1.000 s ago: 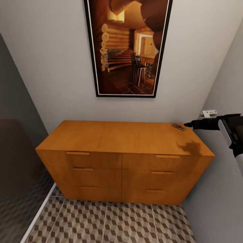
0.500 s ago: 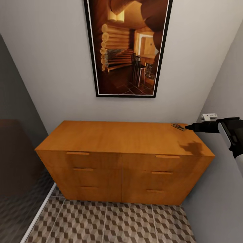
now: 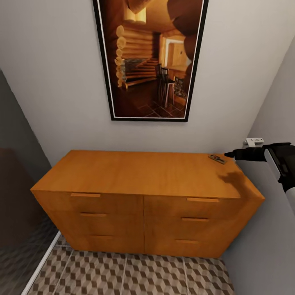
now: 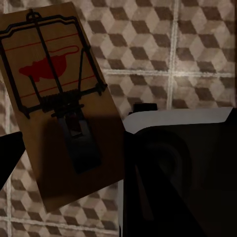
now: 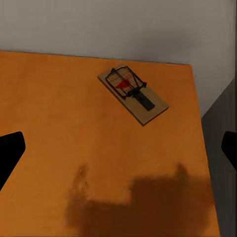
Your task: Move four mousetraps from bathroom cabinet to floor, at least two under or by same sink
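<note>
The right end effector (image 3: 229, 154) hung spread and empty over the cabinet (image 3: 143, 176), lined up on a mousetrap (image 5: 132, 94) near its back corner; the left end effector (image 4: 64, 163) carried another mousetrap (image 4: 54, 98) above the bathroom floor (image 4: 197, 54), presumably for laying down.

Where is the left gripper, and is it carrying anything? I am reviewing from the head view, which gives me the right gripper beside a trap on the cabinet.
Observer: The left wrist view has the left gripper with a second mousetrap between its fingers, apparently gripped, hanging over the bathroom floor.
Operator: Has the right gripper closed on the cabinet's trap yet?
Observer: No. In the right wrist view the right gripper is open, fingers wide apart. The mousetrap on the cabinet lies flat near a back corner of the cabinet top, ahead of the fingers and untouched.
</note>
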{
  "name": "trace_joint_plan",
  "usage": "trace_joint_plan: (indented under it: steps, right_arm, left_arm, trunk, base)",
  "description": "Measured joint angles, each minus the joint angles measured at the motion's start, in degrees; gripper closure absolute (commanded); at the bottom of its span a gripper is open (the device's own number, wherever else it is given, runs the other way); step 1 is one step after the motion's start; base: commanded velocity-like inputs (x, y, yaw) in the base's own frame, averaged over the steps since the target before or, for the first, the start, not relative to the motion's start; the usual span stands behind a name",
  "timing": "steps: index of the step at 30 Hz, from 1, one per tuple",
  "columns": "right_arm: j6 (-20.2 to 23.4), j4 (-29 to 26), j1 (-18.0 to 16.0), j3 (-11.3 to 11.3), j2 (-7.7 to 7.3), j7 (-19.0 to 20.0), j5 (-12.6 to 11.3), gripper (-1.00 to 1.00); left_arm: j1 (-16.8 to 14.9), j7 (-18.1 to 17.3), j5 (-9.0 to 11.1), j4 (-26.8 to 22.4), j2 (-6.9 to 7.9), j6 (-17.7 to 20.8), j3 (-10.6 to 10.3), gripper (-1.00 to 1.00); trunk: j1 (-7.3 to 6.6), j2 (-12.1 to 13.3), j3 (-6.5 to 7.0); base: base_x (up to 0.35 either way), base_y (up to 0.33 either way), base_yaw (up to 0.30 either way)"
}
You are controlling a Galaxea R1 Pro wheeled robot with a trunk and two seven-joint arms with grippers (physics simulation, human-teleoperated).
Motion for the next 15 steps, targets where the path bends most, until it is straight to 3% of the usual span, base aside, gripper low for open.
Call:
trace_joint_plan:
  steps: [15]
  right_arm:
    - [-0.02, 0.80, 0.18, -0.03, -1.34, -0.01, 0.11, -1.00]
  left_arm:
    - [0.00, 0.01, -0.01, 0.00, 0.00, -0.01, 0.00, 1.00]
  trunk:
    - [0.01, 0.00, 0.00]
  base:
    - [0.011, -0.014, 0.000]
